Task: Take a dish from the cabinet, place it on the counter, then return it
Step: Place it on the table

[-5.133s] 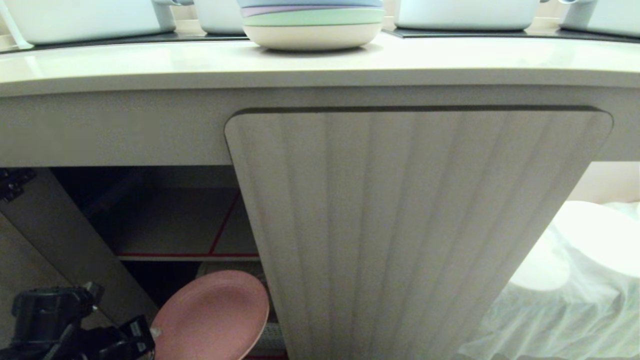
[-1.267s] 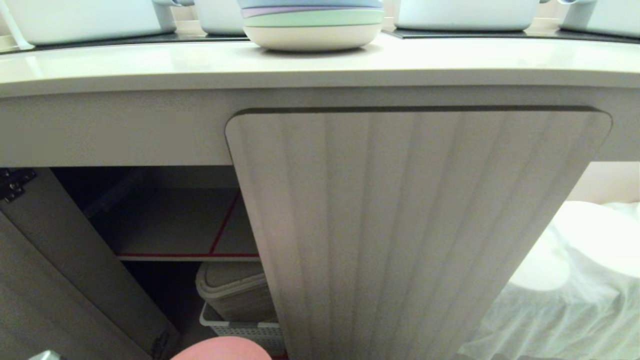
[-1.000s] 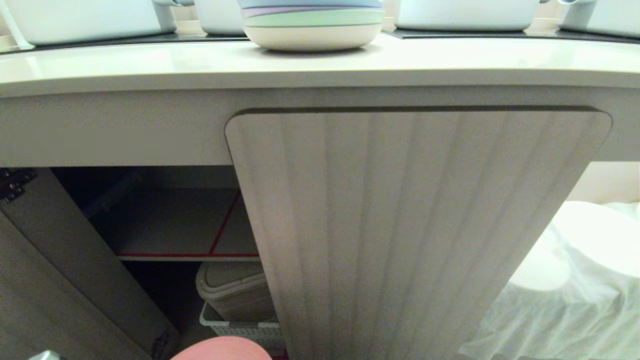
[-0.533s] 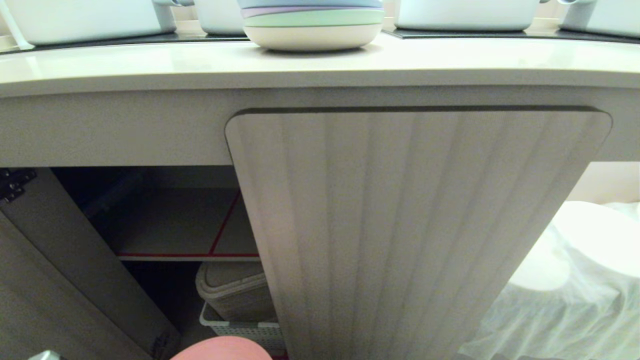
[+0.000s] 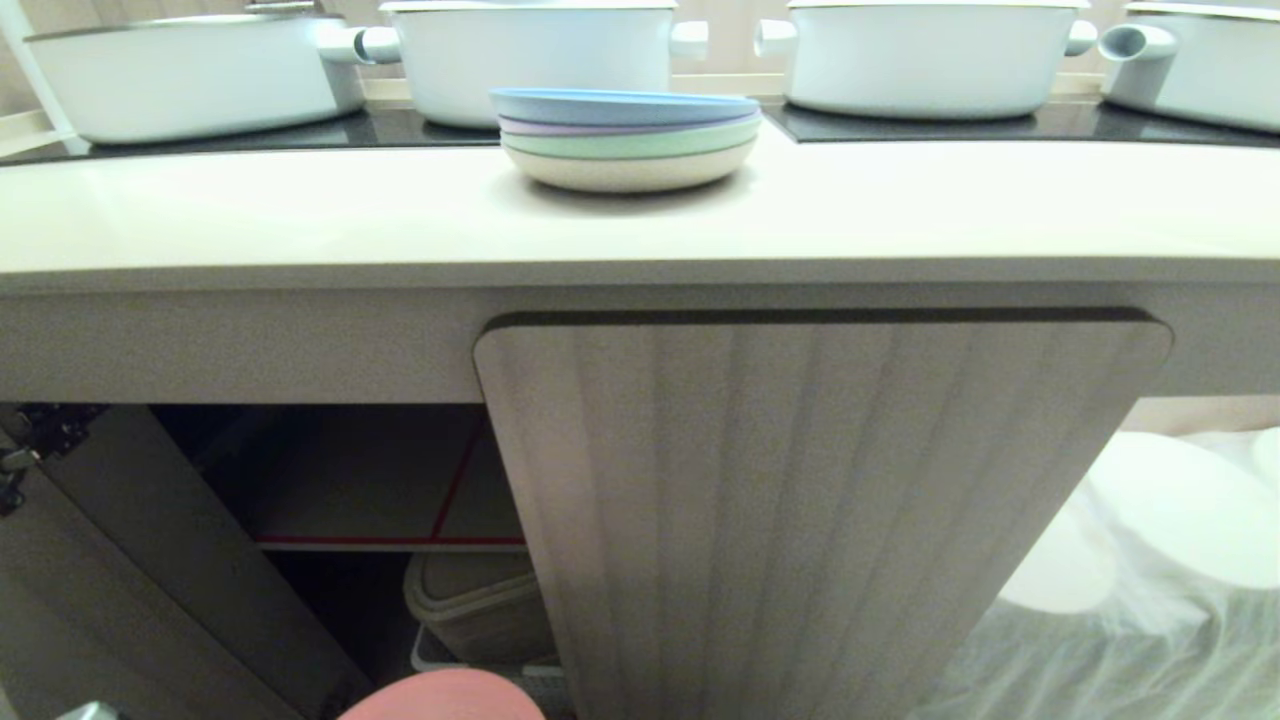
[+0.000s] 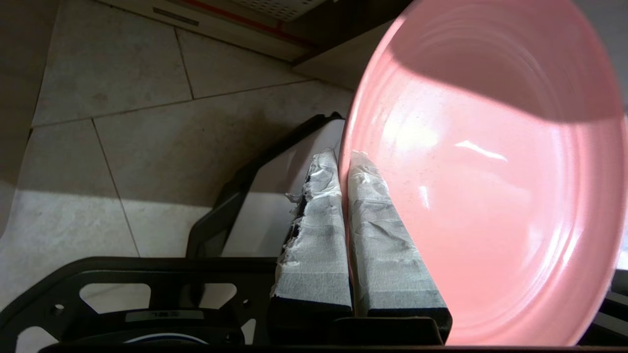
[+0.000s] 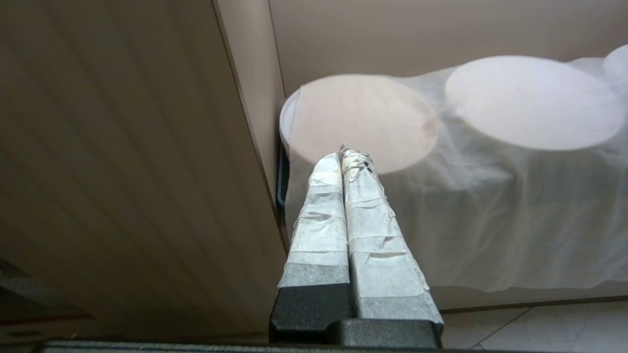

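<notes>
The pink dish [image 6: 485, 171] hangs tilted on edge over the tiled floor, its rim pinched between the taped fingers of my left gripper [image 6: 343, 159], which is shut on it. In the head view only the dish's upper edge [image 5: 440, 697] peeks in at the bottom, in front of the open left half of the cabinet [image 5: 820, 500]. The grey, red-edged shelf [image 5: 370, 500] inside is bare. Above runs the cream counter [image 5: 900, 210]. My right gripper [image 7: 347, 153] is shut on nothing and hangs beside the ribbed cabinet door [image 7: 122, 171].
A stack of pastel plates [image 5: 627, 135] and several white pots [image 5: 925, 55] stand on the counter by the black hob panels [image 5: 1000, 122]. The left door [image 5: 120, 580] swings open. A beige bin [image 5: 480, 605] sits under the shelf. Cloth-covered white discs [image 5: 1180, 510] lie right.
The whole head view has shifted: the counter and cabinet sit lower in the picture and more of the counter's top shows. The dish stays at the bottom edge in the left gripper.
</notes>
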Tool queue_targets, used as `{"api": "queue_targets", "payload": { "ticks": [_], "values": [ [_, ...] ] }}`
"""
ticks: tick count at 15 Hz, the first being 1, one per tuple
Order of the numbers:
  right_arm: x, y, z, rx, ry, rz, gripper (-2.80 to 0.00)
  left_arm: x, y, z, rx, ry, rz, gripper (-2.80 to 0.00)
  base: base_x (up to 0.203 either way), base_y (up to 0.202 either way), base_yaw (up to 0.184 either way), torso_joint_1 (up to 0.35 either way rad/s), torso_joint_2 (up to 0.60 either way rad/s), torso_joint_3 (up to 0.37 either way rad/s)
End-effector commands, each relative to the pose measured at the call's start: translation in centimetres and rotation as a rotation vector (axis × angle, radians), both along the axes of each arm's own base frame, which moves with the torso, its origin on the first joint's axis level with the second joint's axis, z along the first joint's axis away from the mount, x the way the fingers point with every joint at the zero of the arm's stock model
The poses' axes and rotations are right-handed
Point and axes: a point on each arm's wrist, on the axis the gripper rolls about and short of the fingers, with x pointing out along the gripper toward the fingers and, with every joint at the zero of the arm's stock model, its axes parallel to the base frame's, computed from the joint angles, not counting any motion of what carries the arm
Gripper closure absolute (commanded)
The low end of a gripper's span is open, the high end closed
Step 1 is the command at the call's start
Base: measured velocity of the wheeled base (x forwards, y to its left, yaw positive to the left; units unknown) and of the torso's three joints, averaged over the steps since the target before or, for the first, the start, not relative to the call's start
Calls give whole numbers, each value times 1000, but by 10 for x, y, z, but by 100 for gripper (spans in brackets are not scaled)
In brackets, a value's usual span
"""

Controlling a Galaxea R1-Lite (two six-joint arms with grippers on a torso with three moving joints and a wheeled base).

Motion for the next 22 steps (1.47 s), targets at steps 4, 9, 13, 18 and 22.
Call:
{"api": "queue_targets", "payload": {
  "ticks": [4,9,13,18,22],
  "values": [
    [0,0,0,0,1,0,0,0,0,0,-14,8,19,0,0,0,0,182,-486,-289],
    [0,0,0,0,1,0,0,0,0,0,-36,17,44,0,0,0,0,196,-489,-283],
    [0,0,0,0,1,0,0,0,0,0,-36,17,44,0,0,0,0,216,-496,-277],
    [0,0,0,0,1,0,0,0,0,0,-36,19,44,0,0,0,0,243,-517,-284],
    [0,0,0,0,0,0,0,0,0,0,-36,20,42,0,0,0,0,255,-554,-293]
  ]
}}
